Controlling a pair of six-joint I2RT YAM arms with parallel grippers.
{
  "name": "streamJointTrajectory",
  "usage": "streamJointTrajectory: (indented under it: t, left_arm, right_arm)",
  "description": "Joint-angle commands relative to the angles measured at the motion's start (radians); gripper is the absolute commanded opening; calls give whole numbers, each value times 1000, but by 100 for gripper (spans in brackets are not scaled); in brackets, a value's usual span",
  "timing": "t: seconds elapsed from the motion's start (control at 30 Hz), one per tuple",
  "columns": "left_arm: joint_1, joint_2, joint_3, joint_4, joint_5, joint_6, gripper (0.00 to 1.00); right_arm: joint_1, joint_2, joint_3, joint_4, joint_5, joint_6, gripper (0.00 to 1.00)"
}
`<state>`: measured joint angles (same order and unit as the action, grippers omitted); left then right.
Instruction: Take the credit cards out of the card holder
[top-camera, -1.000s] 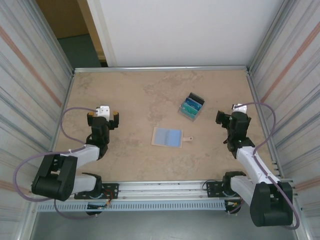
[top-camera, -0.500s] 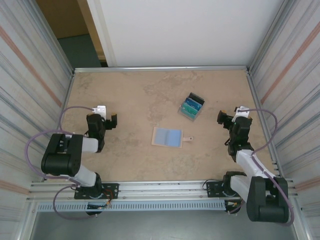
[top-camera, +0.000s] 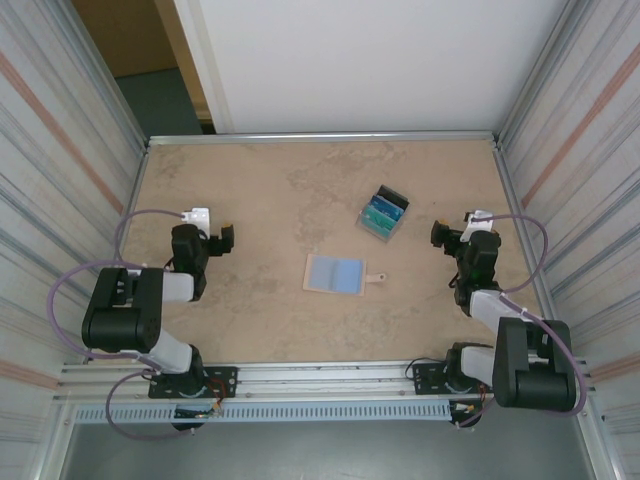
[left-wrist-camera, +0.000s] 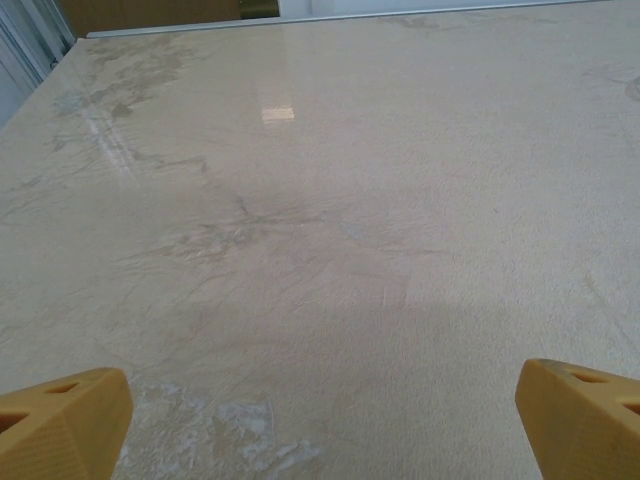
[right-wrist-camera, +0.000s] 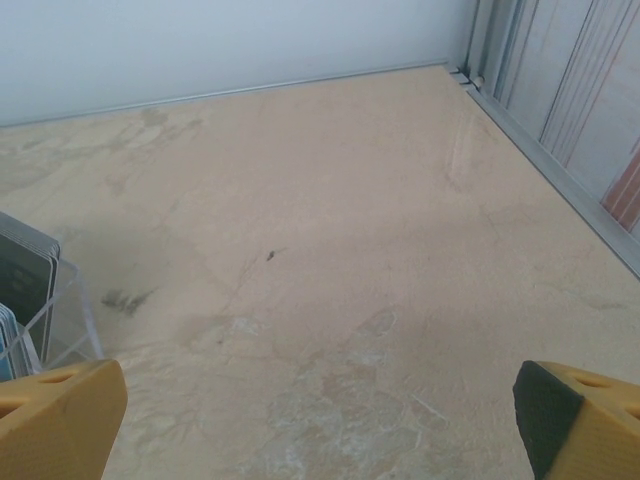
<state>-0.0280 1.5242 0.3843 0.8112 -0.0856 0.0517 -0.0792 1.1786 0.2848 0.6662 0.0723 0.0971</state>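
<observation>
Both arms have folded back — left gripper (top-camera: 203, 234) and right gripper (top-camera: 463, 236) jaws wide — card holder (top-camera: 335, 273) unmoved.

**Count of items, by kind.** Table (top-camera: 270, 180): 1. Arms: 2, a left arm (top-camera: 125, 320) and a right arm (top-camera: 520, 350). Grippers: 2, 1 per arm, a left gripper (left-wrist-camera: 320, 418) and a right gripper (right-wrist-camera: 320, 418). Yellow fingertips (left-wrist-camera: 60, 420): 2 in each wrist view, 4 in all. Purple cables (top-camera: 75, 285): 2, 1 per arm. Card holder (top-camera: 334, 273): 1, with 2 pale blue panels (top-camera: 322, 272) and 1 tab (top-camera: 377, 277). Clear tray (top-camera: 372, 226): 1. Cards (top-camera: 386, 207) on edge in the tray: several, in teal, blue and dark; too closely packed to count.
</observation>
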Motion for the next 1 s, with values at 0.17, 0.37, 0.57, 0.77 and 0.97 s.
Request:
streamJointTrajectory:
  t: [0.17,0.37,0.57,0.77,0.97]
  left_arm:
    - [-1,-16,13,2,11,-8,99]
    - [-2,-16,13,3,10,-6,99]
    - [-4,-16,13,3,9,-6,99]
    - [-4,-15,14,2,6,-7,99]
    - [-4,-15,14,0,8,-6,99]
  right_arm:
    - [-6,24,-60,133,-35,29,99]
    - [-7,193,-39,286,-111,28,99]
    - [-12,363,10,341,-144,23,99]
    - [-6,369,112,169,-244,-25,99]
    - [-8,364,112,157,-244,-25,99]
